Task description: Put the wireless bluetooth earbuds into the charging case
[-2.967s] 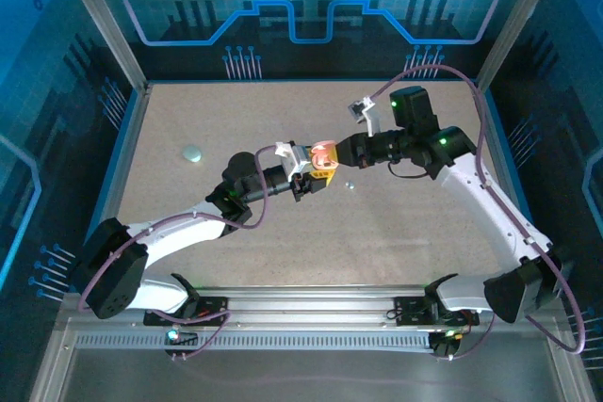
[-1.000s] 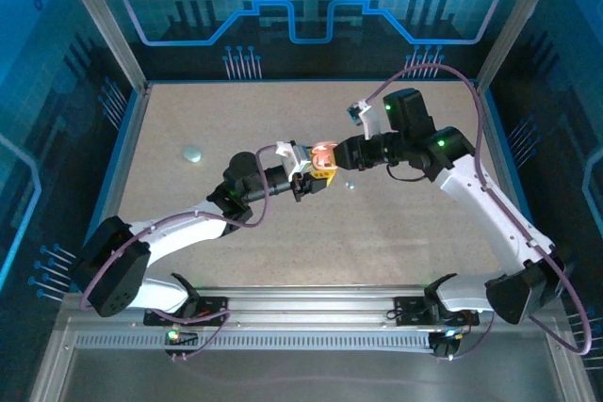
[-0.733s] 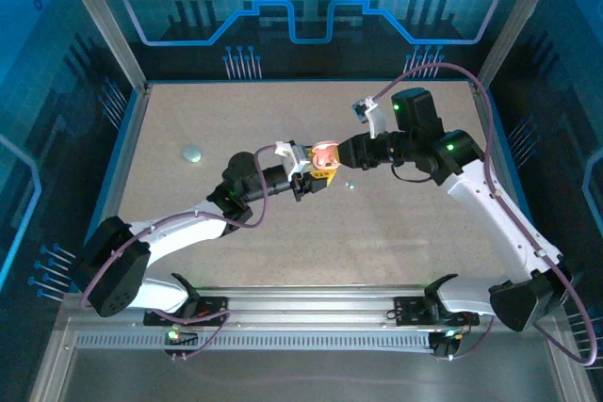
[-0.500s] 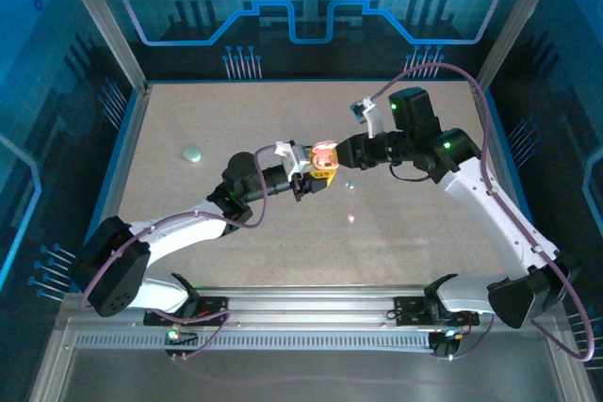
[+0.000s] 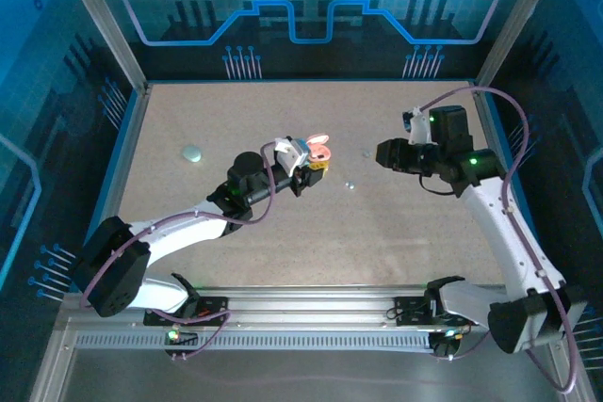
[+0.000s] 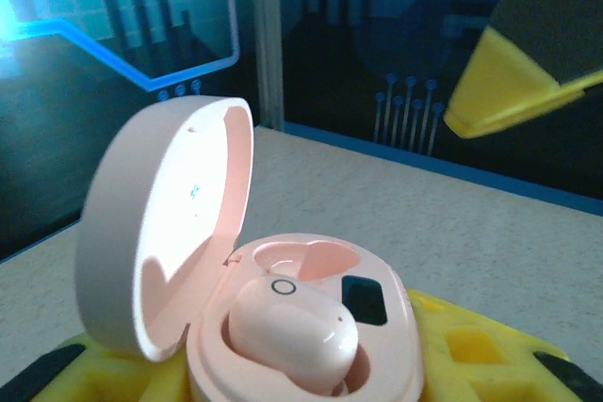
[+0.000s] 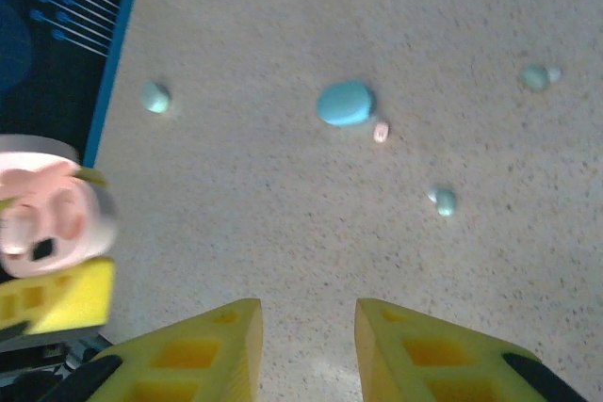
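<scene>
Right wrist view: your right gripper point(image 7: 303, 322) has its jaws parted, empty. The loose pink earbud point(image 7: 381, 132) lies well ahead, slightly right of the gap, just beside the blue case point(image 7: 344, 103); its long axis is too small to read. Your left gripper point(image 5: 309, 165) is clenched on the open, half-filled charging case point(image 6: 226, 261), so the right arm is the free one to fetch it.

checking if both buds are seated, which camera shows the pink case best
Left wrist: the pink case sits close up, lid open, with one earbud seated and the second well looking empty. Top external shows it small and raised off the table; right wrist catches it blurred at its left edge.
</scene>
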Controlling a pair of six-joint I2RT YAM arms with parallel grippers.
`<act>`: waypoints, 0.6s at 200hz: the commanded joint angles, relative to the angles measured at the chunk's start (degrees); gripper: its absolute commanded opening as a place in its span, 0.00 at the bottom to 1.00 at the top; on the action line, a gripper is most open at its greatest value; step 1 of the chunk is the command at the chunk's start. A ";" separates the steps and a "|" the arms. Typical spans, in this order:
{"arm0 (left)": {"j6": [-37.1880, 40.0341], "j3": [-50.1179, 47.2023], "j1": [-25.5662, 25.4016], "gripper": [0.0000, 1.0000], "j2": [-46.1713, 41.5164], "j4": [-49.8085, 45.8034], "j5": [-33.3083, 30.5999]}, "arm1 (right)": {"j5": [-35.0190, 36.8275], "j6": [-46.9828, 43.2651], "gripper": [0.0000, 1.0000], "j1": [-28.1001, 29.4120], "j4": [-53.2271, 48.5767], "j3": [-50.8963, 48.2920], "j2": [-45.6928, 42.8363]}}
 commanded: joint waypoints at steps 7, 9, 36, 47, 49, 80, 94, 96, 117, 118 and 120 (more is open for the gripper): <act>2.64 -0.72 -0.23 0.31 -3.15 -0.83 -6.87 | -2.71 0.21 0.34 -0.03 0.94 -1.43 6.25; 2.81 -0.77 -0.21 0.31 -3.35 -1.03 -7.08 | -2.95 0.07 0.34 0.13 1.30 -1.45 6.82; 3.98 -1.13 0.07 0.31 -6.27 -2.79 -9.24 | -1.31 -0.64 0.34 3.13 3.69 1.54 16.94; 4.25 -1.40 0.12 0.31 -7.56 -3.28 -9.76 | 0.56 -2.15 0.34 4.93 3.10 4.66 21.95; 4.29 -1.42 0.12 0.31 -7.81 -3.34 -9.78 | 2.02 -2.21 0.34 5.35 2.90 5.21 22.90; 5.15 -1.88 0.21 0.31 -10.44 -4.24 -10.32 | 7.59 -3.86 0.32 7.32 0.57 15.42 38.63; 5.31 -2.03 0.26 0.31 -11.54 -5.16 -10.11 | 10.73 -4.45 0.33 7.95 -1.86 20.70 44.31; 5.28 -2.15 0.26 0.31 -11.70 -5.28 -10.07 | 11.17 -4.61 0.33 8.08 -2.17 21.42 44.97; 5.28 -3.15 0.38 0.31 -13.16 -5.47 -10.52 | 13.02 -7.59 0.35 8.87 -4.10 27.57 50.50; 5.28 -3.21 0.38 0.32 -13.18 -5.51 -10.59 | 12.98 -7.87 0.35 8.91 -4.25 27.82 50.79; 5.32 -3.32 0.45 0.31 -13.23 -5.50 -10.58 | 12.88 -8.43 0.35 8.98 -4.43 28.47 51.34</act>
